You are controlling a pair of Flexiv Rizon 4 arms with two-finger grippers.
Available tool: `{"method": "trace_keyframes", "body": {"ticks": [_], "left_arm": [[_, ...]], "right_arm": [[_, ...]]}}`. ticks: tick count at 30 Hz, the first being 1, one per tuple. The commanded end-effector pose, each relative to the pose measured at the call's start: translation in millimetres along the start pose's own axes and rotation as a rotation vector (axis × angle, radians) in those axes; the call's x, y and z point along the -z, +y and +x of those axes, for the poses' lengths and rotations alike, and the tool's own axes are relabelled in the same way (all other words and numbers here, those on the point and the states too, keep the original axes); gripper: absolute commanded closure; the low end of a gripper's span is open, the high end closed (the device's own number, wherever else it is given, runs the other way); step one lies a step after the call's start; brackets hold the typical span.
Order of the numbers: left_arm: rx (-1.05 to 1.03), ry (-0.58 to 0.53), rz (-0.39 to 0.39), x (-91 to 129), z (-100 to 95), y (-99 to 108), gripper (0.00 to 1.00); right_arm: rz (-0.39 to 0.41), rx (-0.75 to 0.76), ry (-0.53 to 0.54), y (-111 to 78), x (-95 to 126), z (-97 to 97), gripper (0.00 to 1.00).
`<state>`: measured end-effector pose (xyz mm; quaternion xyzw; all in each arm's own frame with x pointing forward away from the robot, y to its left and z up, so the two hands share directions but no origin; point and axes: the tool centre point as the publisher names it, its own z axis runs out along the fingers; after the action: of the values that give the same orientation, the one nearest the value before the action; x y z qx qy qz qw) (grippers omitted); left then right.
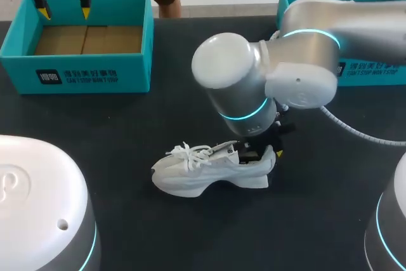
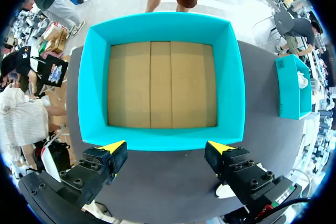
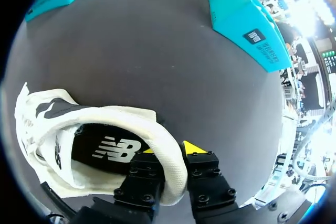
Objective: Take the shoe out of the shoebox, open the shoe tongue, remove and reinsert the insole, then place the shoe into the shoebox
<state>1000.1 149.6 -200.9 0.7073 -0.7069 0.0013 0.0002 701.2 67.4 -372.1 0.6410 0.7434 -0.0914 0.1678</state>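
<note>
White sneaker [image 1: 203, 172] is seen out of the box, upright on its sole mid-surface [image 1: 127, 138]. Long axis runs side to side, toe toward the left arm's side, heel toward the right.

Right end effector [image 3: 170, 153] is closed narrow on the heel collar [image 3: 168, 169], one finger inside the opening and one outside. Black insole [image 3: 113, 148] is seen seated within.

Left end effector [image 1: 63, 11] is held wide and empty above the teal shoebox [image 1: 76, 74], well apart from the sneaker.

Tongue and laces lie ahead of the right end effector, toward the toe. The right arm is nearer.
</note>
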Motion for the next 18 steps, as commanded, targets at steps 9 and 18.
{"method": "trace_keyframes", "body": {"ticks": [9,18], "left_arm": [[0.000,-0.001,-0.001,0,0.0,0,0.00],[0.000,-0.001,-0.001,0,0.0,0,0.00]], "right_arm": [[-0.044,-0.013,0.064,-7.7,51,-17.4,0.00],[-0.142,0.357,0.250,-7.8,117,-26.9,0.00]]}}
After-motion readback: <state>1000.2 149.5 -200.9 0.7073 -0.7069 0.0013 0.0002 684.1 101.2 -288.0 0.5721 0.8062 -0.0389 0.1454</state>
